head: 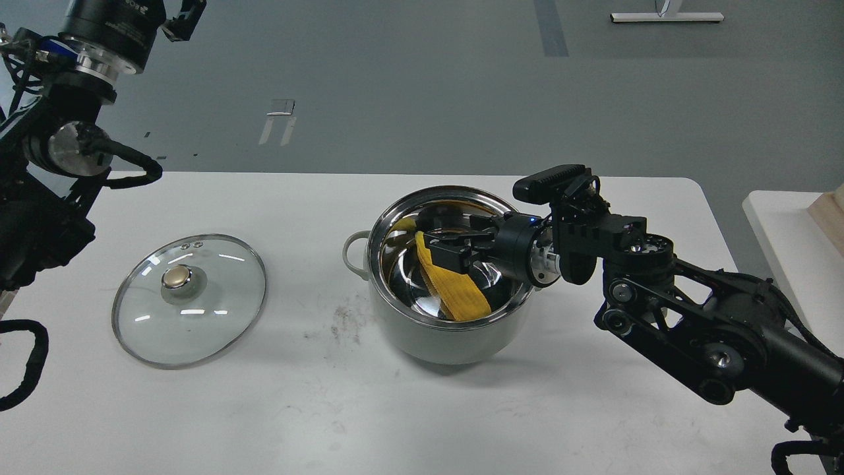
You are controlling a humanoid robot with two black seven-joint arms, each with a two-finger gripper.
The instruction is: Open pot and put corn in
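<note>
The pale grey-green pot (455, 336) stands open at the middle of the white table, with its shiny steel inside showing. The yellow corn (455, 290) lies slanted inside the pot, with its lower end against the near wall. My right gripper (450, 249) reaches in over the pot's right rim, just above the corn, and its fingers stand apart with the corn free below them. The glass lid (217, 310) with its gold knob (177, 277) lies flat on the table left of the pot. My left gripper (184, 16) is raised at the top left, partly cut off by the frame's edge.
The white table (330, 409) runs to its far edge just behind the pot. A second white surface (784, 231) with a pale wooden block (829, 214) stands at the far right. My right arm's links cross the table's right side.
</note>
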